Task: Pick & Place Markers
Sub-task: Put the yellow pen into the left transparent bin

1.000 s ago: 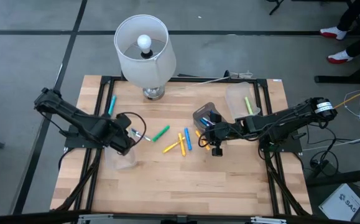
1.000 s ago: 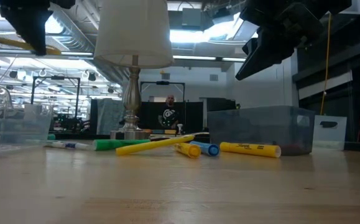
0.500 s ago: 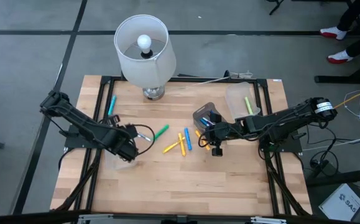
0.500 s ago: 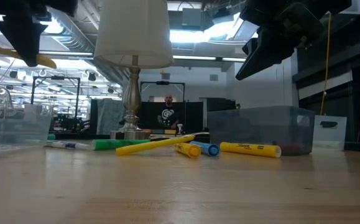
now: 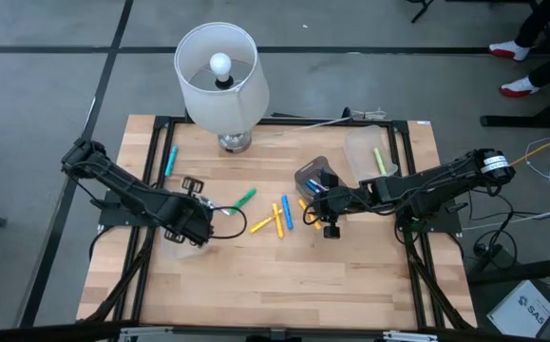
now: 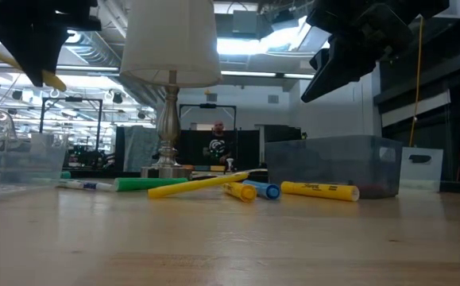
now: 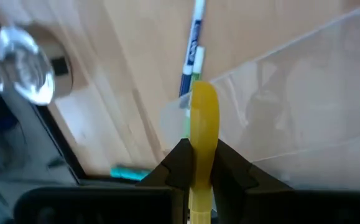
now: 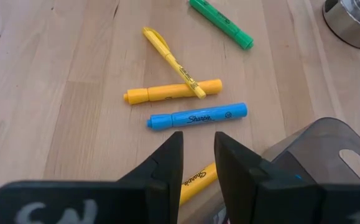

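Left jaws (image 7: 198, 163): clamped on a yellow marker (image 7: 203, 118), its length pointing straight out ahead, over the clear bin (image 7: 304, 106).
Right jaws (image 8: 198, 155): slightly parted, empty; blue marker (image 8: 197, 117) lies crosswise just ahead on the counter (image 8: 55, 93).

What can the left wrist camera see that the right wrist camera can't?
Only the left wrist view shows the left gripper shut on a yellow marker, over a clear bin, with a blue-and-white pen lying on the wood beyond it. Only the right wrist view shows the right gripper, holding nothing, above a blue marker, three yellow markers and a dark bin. Both show the wooden table and the lamp base.
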